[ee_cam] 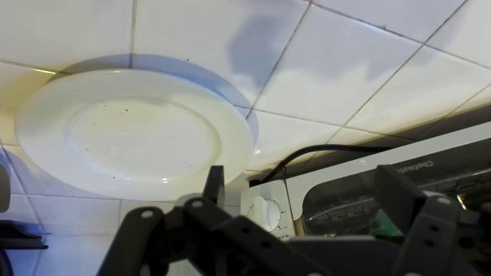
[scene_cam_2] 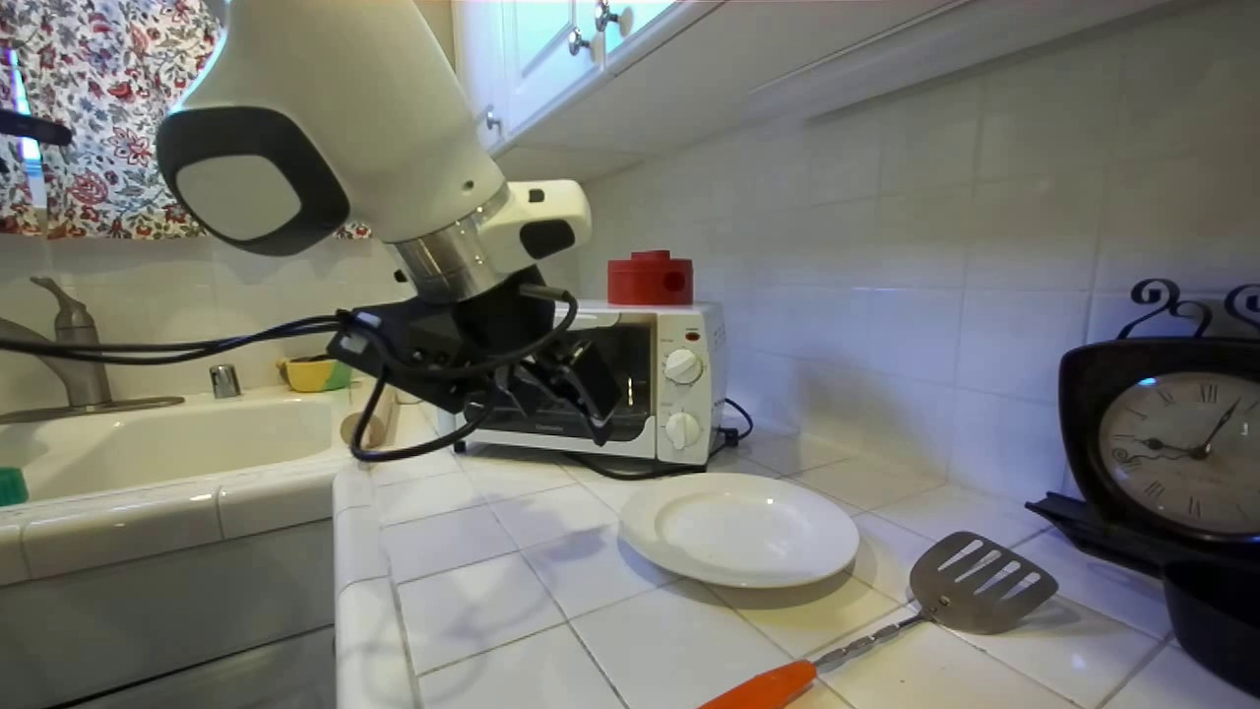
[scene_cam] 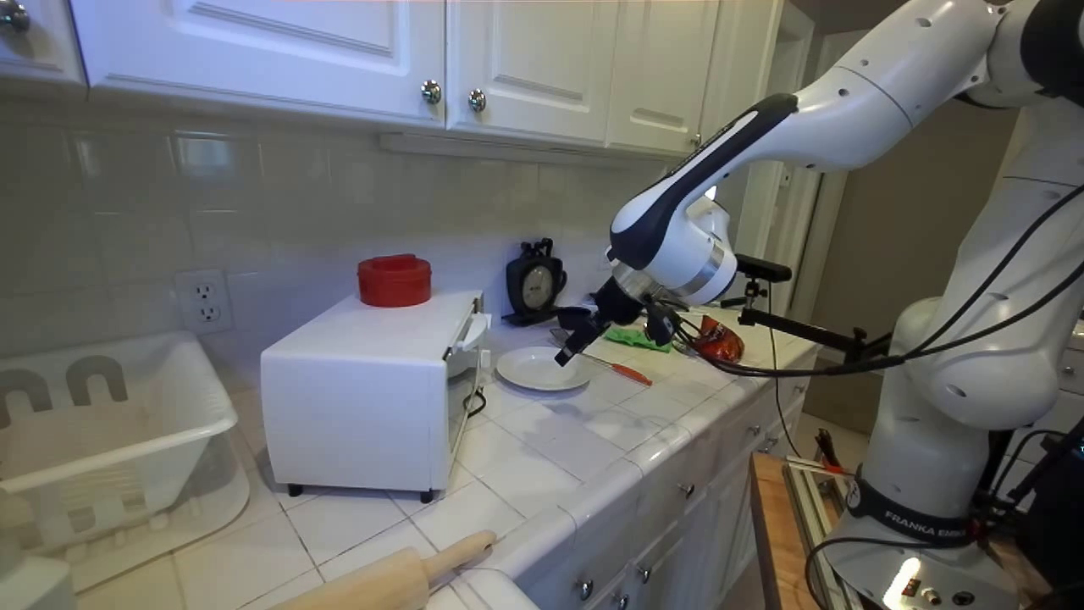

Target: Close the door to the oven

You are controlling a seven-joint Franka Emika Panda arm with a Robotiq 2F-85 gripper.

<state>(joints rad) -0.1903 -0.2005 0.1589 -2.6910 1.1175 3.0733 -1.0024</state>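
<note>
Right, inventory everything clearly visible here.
oven: one, white, counter
door: one, dark glass, oven's front
knobs: two, white, oven's front
container: one, red, atop oven
dish rack: one, white, beside oven
plate: one, white, counter
spatula: one, grey and orange, beside plate
clock: one, black, by wall
rolling pin: one, tan, counter
packet: one, red, counter
outlet: one, white, wall
cabinets: several, white, overhead
sink: one, white, in counter
faucet: one, grey, behind sink
curtain: count unclear, multicoloured, beyond sink
arm: one, mostly white, over counter
pincer: one, black, open, over counter

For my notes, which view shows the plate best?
The wrist view: the white plate looks largest there, its dark specks showing, though the gripper hides some rim. Both exterior views show it smaller, without discernible specks.
</note>
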